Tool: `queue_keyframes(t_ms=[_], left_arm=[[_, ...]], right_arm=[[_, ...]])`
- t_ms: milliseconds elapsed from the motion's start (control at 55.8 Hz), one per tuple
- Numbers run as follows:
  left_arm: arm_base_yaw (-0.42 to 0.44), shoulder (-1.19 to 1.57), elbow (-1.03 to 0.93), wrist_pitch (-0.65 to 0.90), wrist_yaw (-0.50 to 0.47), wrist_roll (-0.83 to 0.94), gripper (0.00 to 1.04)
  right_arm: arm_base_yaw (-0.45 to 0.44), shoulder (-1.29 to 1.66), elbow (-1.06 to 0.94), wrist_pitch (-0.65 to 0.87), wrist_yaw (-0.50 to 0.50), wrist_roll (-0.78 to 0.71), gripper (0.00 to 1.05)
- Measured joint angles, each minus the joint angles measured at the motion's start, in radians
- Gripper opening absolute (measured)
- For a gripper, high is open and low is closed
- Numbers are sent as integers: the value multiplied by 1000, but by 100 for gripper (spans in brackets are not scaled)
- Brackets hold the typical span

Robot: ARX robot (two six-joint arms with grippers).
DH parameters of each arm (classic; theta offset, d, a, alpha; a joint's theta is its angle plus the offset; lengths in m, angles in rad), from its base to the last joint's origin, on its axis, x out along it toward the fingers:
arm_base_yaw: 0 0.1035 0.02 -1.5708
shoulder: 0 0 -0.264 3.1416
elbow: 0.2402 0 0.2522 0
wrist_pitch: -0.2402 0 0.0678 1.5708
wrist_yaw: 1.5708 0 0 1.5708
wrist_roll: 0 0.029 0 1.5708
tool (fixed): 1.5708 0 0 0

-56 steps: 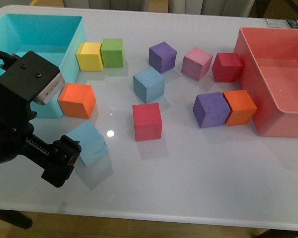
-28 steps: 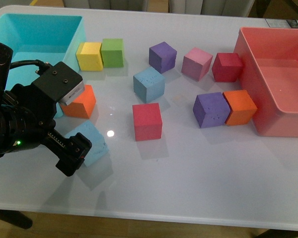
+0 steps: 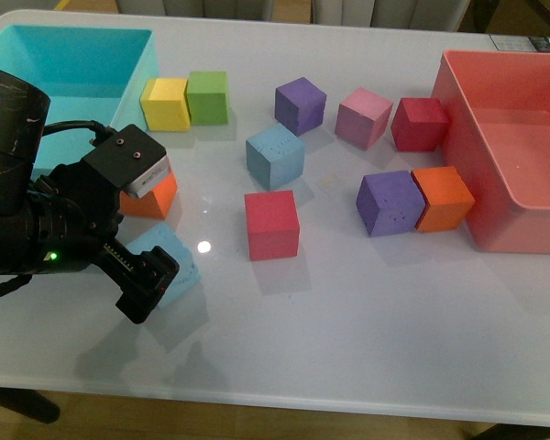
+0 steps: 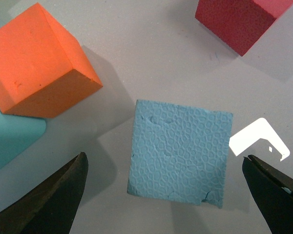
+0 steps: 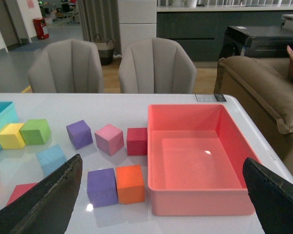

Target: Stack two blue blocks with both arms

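Blue block [image 3: 176,261] is lying lower left in the front view, between the wide-spread fingers of the left gripper [image 4: 164,160]. It's wanting a straight drop and an even squeeze on flat faces, I'd say; second blue block [image 3: 275,156] is sitting upper centre.

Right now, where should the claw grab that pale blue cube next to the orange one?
From straight above, pinching two opposite side faces of the blue block. It lies flat, top face up, and the open left gripper has one finger on either side. The orange cube stands apart, so those faces look free.
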Motion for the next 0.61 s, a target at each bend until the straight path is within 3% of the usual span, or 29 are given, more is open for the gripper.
queue_keyframes(t_ms=[609], left_arm=[[1, 130, 68, -21, -55, 21, 96]], right_arm=[[0, 0, 0, 0, 0, 0, 96]])
